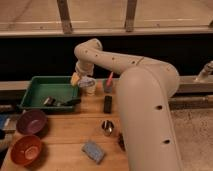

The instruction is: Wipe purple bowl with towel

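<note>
At the back of the wooden surface (65,131), just off the right end of the green tray (47,81), the tool (78,79) hangs from the arm's bent wrist, pointing down. Its fingers stand spread wide, gripping nothing that can be made out. The towel (86,81), a small whitish-grey bunch, sits just beside the tool on its right, on top of or right against the cream cup (90,90). Whether the fingers touch the cloth cannot be told from this view.

The purple bowl (31,121) lies well apart from the tool, near the surface's left edge, in front of the tray and closer to the camera. It sits upright, with its mauve inside showing. The orange bowl (25,149) sits just in front of it, close by, at the front left corner.

Between the bowls and the robot's large pale body are a blue-grey sponge (93,151) near the front edge, a small metal cup (107,127) behind it, and a dark upright block (107,104) further back. A few dark items lie in the tray's front right part.
</note>
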`<action>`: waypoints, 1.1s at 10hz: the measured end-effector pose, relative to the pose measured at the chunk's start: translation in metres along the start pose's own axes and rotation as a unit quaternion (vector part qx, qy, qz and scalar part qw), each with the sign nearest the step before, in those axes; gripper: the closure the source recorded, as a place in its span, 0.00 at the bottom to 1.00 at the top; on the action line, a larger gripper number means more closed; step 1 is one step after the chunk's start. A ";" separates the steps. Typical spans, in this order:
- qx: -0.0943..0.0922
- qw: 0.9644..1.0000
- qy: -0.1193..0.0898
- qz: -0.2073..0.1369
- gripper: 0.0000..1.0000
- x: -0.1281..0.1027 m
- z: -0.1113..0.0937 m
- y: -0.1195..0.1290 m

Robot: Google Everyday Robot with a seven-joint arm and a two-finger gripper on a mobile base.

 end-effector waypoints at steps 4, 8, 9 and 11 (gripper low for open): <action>-0.012 1.000 0.002 -0.001 0.25 -0.002 0.024 -0.007; -0.012 1.000 0.017 0.019 0.25 0.007 0.044 -0.022; -0.012 0.999 0.020 0.023 0.28 0.009 0.047 -0.024; -0.008 0.999 0.024 0.030 0.46 0.013 0.049 -0.026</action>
